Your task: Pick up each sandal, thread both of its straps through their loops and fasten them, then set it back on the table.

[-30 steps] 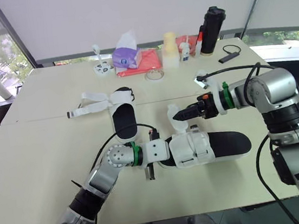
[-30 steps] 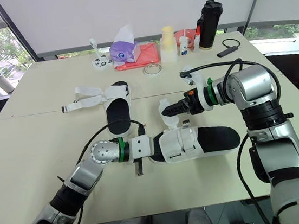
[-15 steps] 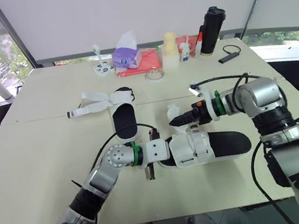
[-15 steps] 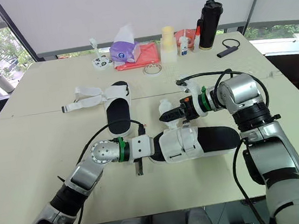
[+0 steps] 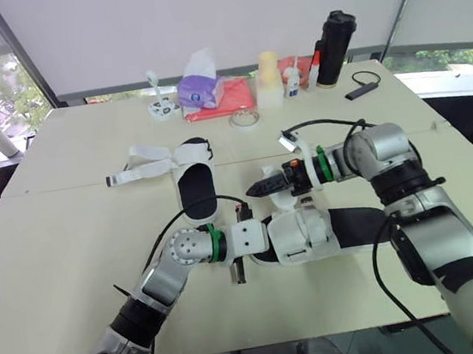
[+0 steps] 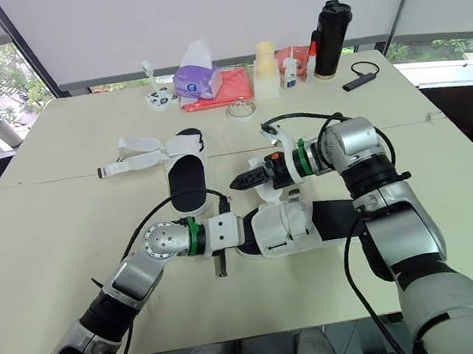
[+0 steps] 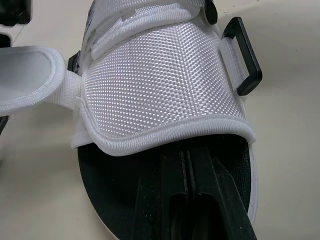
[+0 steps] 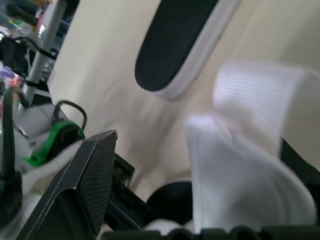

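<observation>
One sandal (image 5: pixel 351 227) is seen lying on the desk (image 5: pixel 64 250) near its front edge, with the black sole flat and the white upper (image 5: pixel 300 234) at the end towards the robot's left. The left end effector (image 7: pixel 192 200) is pushed into the toe opening beneath that upper. Its fingers (image 7: pixel 172 200) are clenched together on the insole, with nothing gripped between them. A black loop (image 7: pixel 245 65) is seen at one side of the upper. A free white strap (image 6: pixel 262 193) rises from the far side of the upper and curls beneath the right end effector (image 6: pixel 241 180), which is held just above the sandal and pointed to the robot's left. It is open, not clenched on the strap. The second sandal (image 5: pixel 195 186) is lying farther back on the desk, with its white straps (image 5: pixel 144 164) spread open to the left.
</observation>
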